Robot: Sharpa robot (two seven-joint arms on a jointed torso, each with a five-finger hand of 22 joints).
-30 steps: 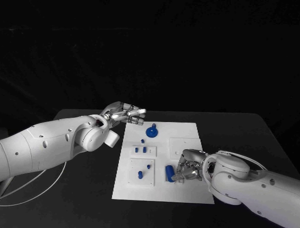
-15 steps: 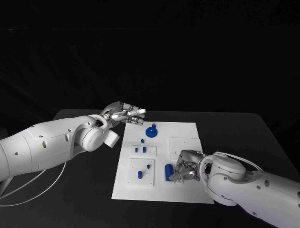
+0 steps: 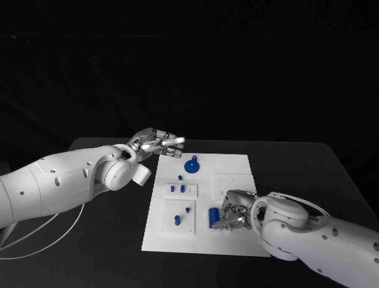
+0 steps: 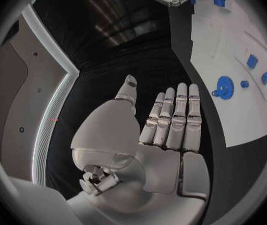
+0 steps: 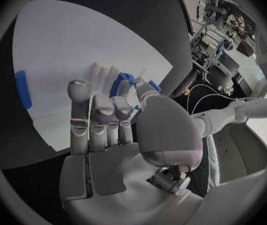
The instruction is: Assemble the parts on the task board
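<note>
The white task board (image 3: 232, 240) lies mid-table. On it are a blue gear (image 3: 192, 165), several small blue pieces (image 3: 179, 189) in raised white blocks, and a blue cylinder (image 3: 214, 217) lying flat near the front. My right hand (image 3: 232, 213) hovers low just right of that cylinder, fingers curled and holding nothing. In the right wrist view the cylinder (image 5: 22, 89) lies apart from the fingers (image 5: 96, 115). My left hand (image 3: 159, 143) is raised beyond the board's far left corner, flat and empty. The left wrist view shows its straight fingers (image 4: 174, 115), with the gear (image 4: 225, 87) beside them.
The black table (image 3: 94, 240) surrounds the board, with bare room on both sides. A raised white block (image 3: 233, 182) with no blue piece stands right of the board's centre. A white cable (image 3: 33, 240) trails under my left arm near the table's left edge.
My right hand and forearm have edged slightly leftward, closer to the blue cylinder. The left hand has not moved.
</note>
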